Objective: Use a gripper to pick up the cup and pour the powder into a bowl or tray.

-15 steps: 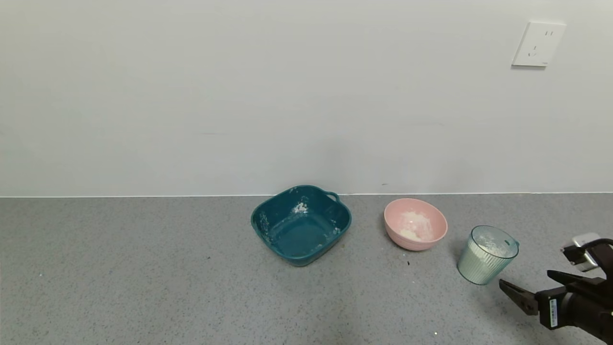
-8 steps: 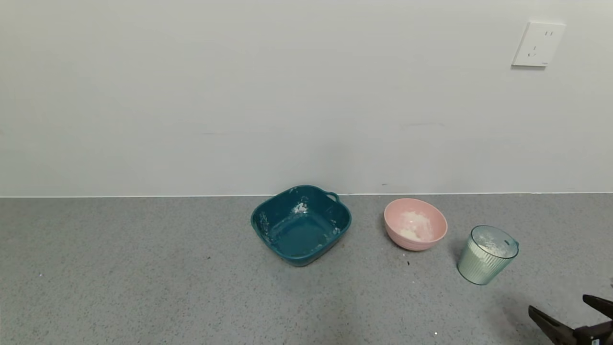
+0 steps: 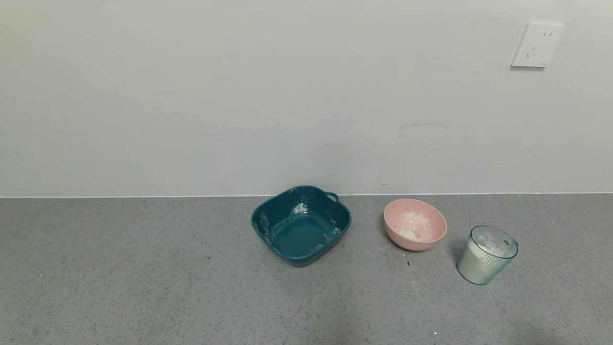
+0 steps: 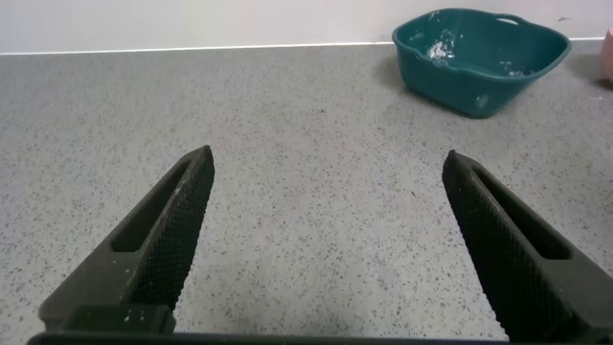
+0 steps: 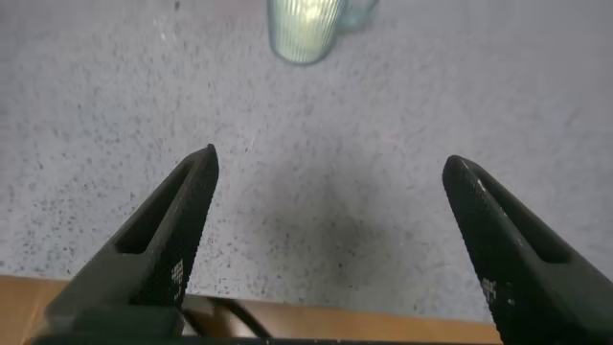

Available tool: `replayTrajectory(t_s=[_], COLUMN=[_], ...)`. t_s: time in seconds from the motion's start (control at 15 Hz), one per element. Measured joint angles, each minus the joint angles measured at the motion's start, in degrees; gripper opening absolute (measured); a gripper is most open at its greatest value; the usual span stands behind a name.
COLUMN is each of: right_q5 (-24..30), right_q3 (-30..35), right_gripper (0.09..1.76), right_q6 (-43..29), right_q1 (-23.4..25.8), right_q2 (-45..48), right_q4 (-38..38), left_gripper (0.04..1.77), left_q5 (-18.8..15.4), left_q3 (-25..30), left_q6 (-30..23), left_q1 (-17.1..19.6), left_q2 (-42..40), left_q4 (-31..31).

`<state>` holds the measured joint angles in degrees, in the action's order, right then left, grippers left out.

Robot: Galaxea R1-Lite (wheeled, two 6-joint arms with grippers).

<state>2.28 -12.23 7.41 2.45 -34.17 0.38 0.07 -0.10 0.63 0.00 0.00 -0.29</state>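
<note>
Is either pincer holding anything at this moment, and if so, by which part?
Nothing is held. The right pincer is open over bare counter, with the cup standing apart from it. The left pincer is open too, far from the teal basin.

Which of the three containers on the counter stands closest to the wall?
The dark teal basin, the squarish one with handles. Its far rim nearly reaches the wall line, while the pink bowl sits slightly forward and the ribbed cup farthest forward.
</note>
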Motion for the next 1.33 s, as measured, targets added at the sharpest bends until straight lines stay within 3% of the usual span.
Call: replayTrajectory(t_s=[0.4, 0.53, 0.87, 1.07, 1.33], right_q5=[-0.94, -3.95, -4.86, -4.91, -5.34], right_q3=[-2.82, -3.84, -5.18, -4.41, 1.65], right_gripper=[1.7, 1.7, 1.7, 1.7, 1.7], right_q6=[-0.06, -1.24, -1.55, -1.6, -2.38], right_q1=[1.87, 1.9, -1.77, -2.4, -2.38], right_q2=[14.36, 16.68, 21.91, 27.09, 32.72], right_q4=[1.96, 1.24, 2.78, 6.73, 3.43], left_gripper=[1.72, 1.72, 1.72, 1.72, 1.72], left_q5=[0.0, 0.0, -0.02, 0.0, 0.0], left_q3=[0.0, 0.0, 0.0, 0.0, 0.0], left_q6=[-0.01, -0.01, -0.01, 0.0, -0.01], left_q1=[0.0, 0.0, 0.0, 0.0, 0.0], left_q2=[0.0, 0.0, 0.0, 0.0, 0.0], left_q4=[-0.01, 0.0, 0.0, -0.01, 0.0])
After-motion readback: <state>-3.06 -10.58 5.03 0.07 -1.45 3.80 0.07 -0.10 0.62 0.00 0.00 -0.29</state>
